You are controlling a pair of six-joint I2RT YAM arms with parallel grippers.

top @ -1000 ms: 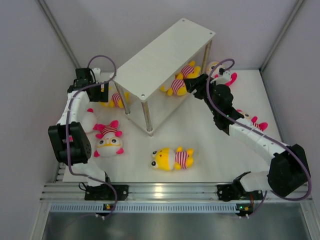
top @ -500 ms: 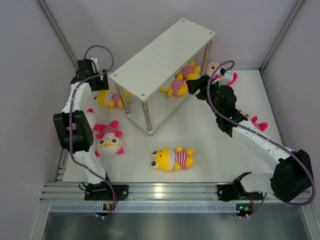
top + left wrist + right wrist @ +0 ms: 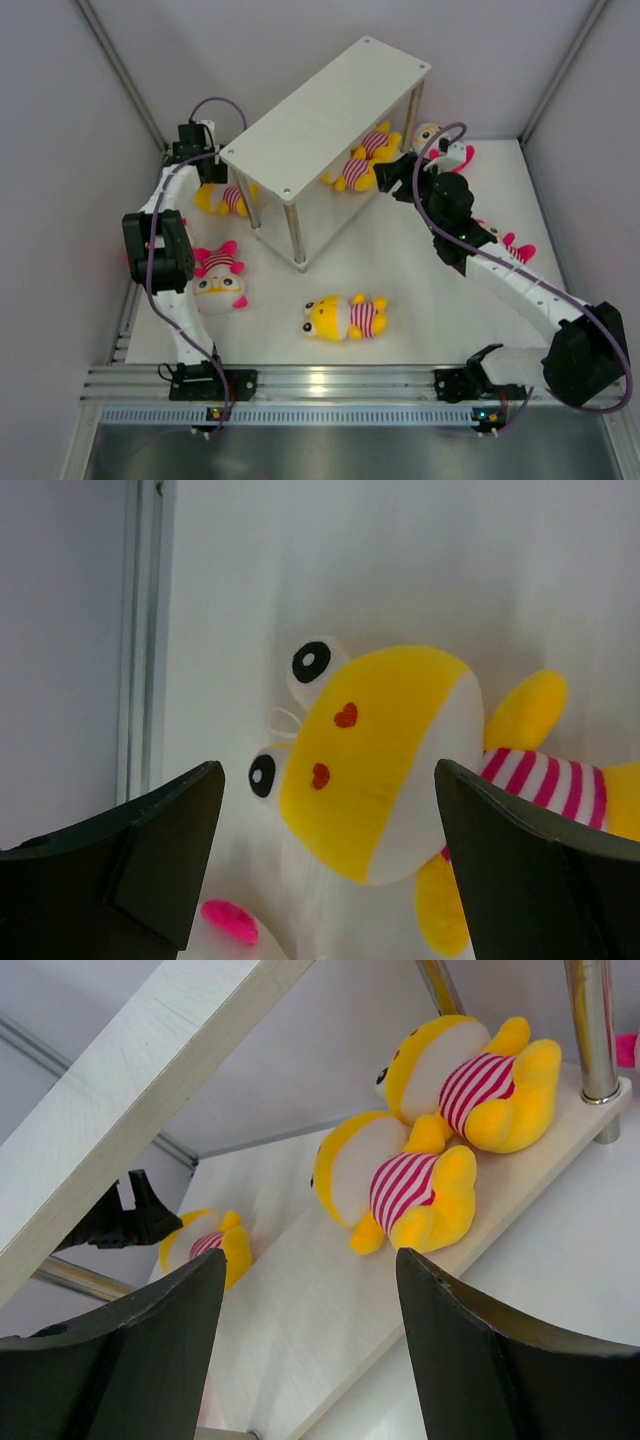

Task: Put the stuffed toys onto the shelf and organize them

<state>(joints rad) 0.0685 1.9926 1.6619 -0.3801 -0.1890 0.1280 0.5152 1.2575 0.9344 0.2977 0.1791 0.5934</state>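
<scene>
Quick update from the top view: noticing the left hand (image 3: 200, 160) shifted a little, still up at about 11 o'clock, right by the left end of the shelf (image 3: 320, 110). Reads as lining up the next pickup, not a grab yet. Through the left wrist cam, seeing both fingers spread wide and empty, with a yellow toy (image 3: 380, 760) lying straight ahead between them, face toward the camera, striped shirt off toward 3 o'clock, no contact as far as visible. Same toy from above: on the tabletop just at 5 o'clock of that hand, tucked beside the shelf's near-left post. Barely any shift on the other side: right hand (image 3: 395, 178) parked at the shelf's 3 o'clock end, also spread open and holding nothing, facing two yellow toys (image 3: 400, 1175) already lying on the lower board (image 3: 300, 1340). Nothing up on the top board (image 3: 340, 95) yet. Plenty left on the tabletop: another yellow one (image 3: 345, 317) at 6 o'clock, a white-headed one (image 3: 218, 285) at 8 o'clock, a half-hidden toy (image 3: 450, 150) at 2 o'clock and a pink-limbed toy (image 3: 510, 245) at 3 o'clock behind the right arm.
</scene>
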